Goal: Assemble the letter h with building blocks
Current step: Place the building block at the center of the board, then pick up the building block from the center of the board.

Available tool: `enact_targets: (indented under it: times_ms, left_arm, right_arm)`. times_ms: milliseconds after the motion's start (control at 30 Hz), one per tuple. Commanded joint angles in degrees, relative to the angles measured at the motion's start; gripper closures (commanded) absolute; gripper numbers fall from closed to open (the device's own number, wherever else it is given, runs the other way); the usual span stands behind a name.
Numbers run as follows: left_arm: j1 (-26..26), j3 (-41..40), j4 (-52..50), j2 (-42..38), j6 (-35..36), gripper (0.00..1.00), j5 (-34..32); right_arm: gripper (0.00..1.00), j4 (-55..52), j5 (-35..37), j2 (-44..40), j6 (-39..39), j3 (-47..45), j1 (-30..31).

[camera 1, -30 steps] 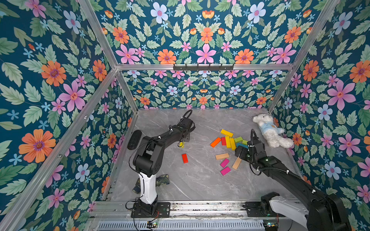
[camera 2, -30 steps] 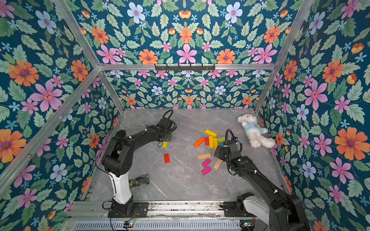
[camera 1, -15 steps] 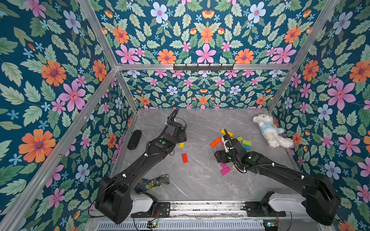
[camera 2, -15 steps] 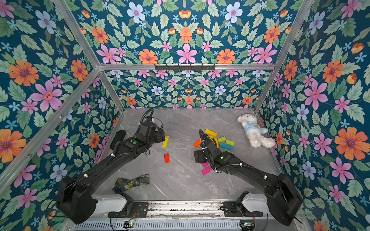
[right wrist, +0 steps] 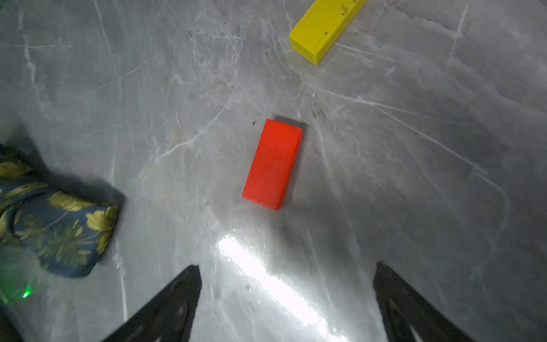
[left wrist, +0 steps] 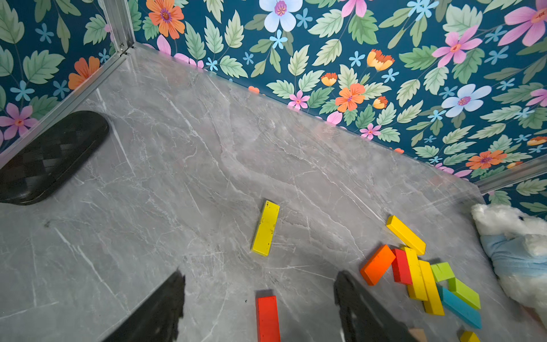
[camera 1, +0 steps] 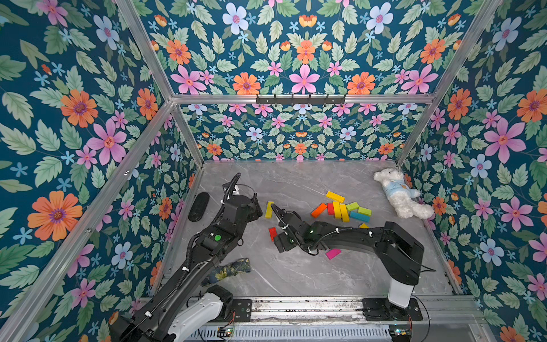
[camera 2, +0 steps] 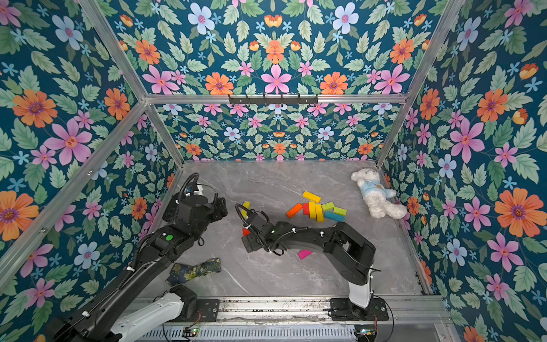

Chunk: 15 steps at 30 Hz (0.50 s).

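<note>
The left tool (left wrist: pixel 259 275) stands open and empty. Within the last second it let go of the yellow block (left wrist: pixel 265 228) and drew back toward the front left corner of the table (camera 1: pixel 296 275). That block now lies flat and free near the table's middle.

The right tool (right wrist: pixel 287 266) is also spread wide with nothing between its fingers. It has left the pile (camera 1: pixel 343 208) toward the right edge and swung across. It now hangs low over the red block (right wrist: pixel 273 164). This block lies flat on the front-edge side of the yellow one, apart from it and roughly in line.

For the task, 1 block looks newly laid, and the 2 together read as the start of the h's tall stroke, with a gap between them. The right tool seems set to grasp or nudge the red block, perhaps to close that gap.

The arch and short leg are not begun. Most blocks are in the pile, and 1 pink block (camera 1: pixel 333 253) lies alone beside the right arm, nearer the front edge.
</note>
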Motion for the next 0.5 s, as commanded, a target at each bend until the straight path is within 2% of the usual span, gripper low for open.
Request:
enact_targets:
  times_ms: [0, 267, 467]
  left_arm:
    - [-0.1, 0.1, -0.8, -0.6, 0.4, 0.17, 0.2]
    - [-0.1, -0.5, -0.4, -2.5, 1.6, 0.17, 2.0]
    - [-0.1, -0.5, -0.5, -3.8, 2.2, 0.16, 2.6]
  right_arm:
    - [0.07, -4.7, 5.2, 3.1, 2.5, 3.2, 0.6]
    - [0.07, -9.4, 6.9, 10.1, 1.4, 10.8, 2.6]
    - [0.09, -12.9, 10.9, 11.8, 3.1, 12.6, 2.5]
